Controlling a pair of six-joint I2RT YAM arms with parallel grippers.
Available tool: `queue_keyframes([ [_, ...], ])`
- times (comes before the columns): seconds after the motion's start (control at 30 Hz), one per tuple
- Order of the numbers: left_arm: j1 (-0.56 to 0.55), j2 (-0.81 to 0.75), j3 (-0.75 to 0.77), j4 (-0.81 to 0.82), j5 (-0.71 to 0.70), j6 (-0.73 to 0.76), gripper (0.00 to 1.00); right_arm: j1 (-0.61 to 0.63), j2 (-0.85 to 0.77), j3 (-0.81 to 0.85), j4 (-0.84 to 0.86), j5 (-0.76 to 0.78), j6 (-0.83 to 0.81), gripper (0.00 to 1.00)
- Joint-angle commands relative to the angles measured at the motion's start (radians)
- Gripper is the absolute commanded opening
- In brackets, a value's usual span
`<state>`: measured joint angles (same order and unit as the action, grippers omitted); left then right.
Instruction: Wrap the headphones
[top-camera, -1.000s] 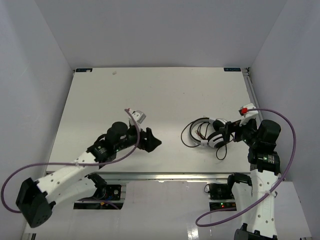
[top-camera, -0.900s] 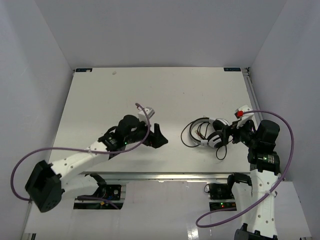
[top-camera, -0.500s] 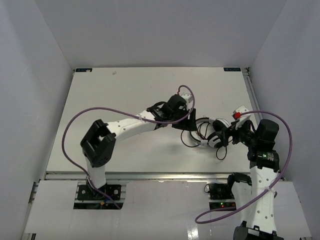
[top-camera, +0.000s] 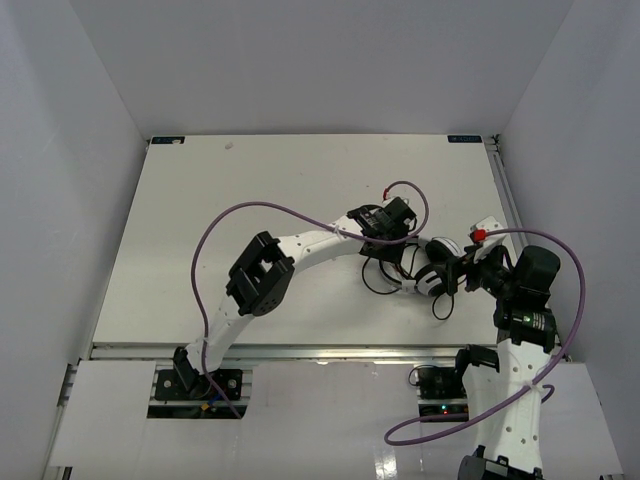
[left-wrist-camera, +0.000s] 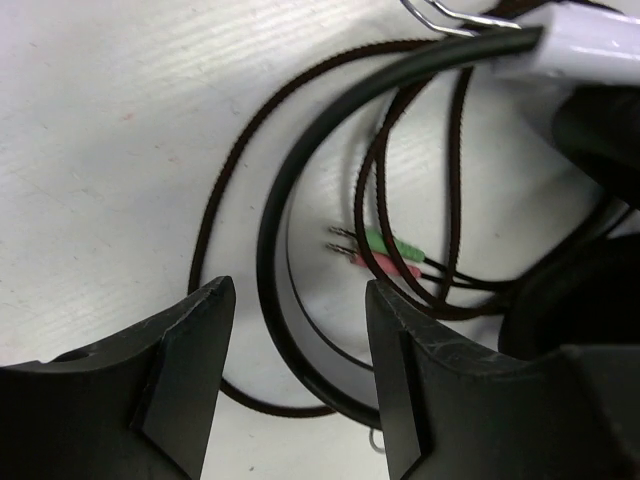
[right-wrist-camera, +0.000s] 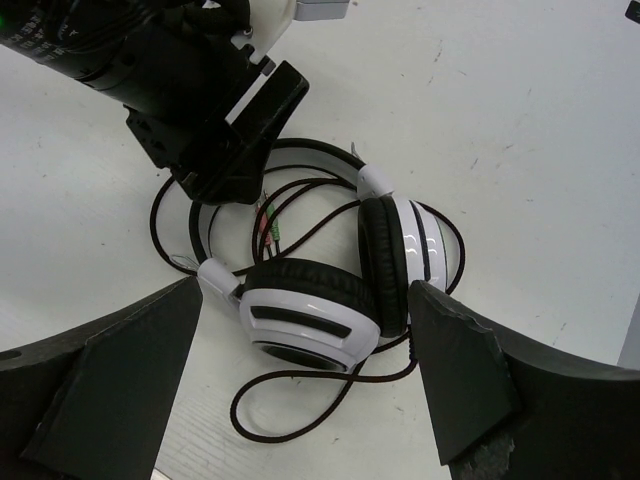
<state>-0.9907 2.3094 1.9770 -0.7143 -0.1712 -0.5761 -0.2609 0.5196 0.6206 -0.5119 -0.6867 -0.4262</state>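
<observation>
The headphones lie at the table's right of centre, two white cups with black pads side by side, the headband curving away to the left. Their thin dark cord loops around them, and its green and pink plugs rest inside the loops. My left gripper hangs low over the headband. It is open, a finger on each side of the dark band, neither one touching it. My right gripper stands open just right of the cups, nothing between its fingers.
The left arm stretches across the white table, and its purple cable arcs high over the left half. The right arm's purple cable hangs near the right wall. A loose cord loop lies in front of the cups.
My left arm has swung from the table's left side across to the headphones, and its jaws have narrowed around the headband. The right arm has barely moved.
</observation>
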Motion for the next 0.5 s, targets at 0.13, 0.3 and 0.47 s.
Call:
queue_keyframes([
  [0.13, 0.029, 0.033, 0.044, -0.019, 0.015, 0.118, 0.57, -0.008, -0.025, -0.009, 0.043, -0.031, 0.025, 0.9],
  [0.3, 0.035, 0.058, 0.052, 0.024, 0.103, 0.184, 0.41, -0.01, -0.05, -0.008, 0.043, -0.04, 0.026, 0.9],
  [0.47, 0.035, 0.08, 0.055, 0.03, 0.135, 0.19, 0.33, -0.009, -0.05, -0.005, 0.043, -0.036, 0.028, 0.9],
])
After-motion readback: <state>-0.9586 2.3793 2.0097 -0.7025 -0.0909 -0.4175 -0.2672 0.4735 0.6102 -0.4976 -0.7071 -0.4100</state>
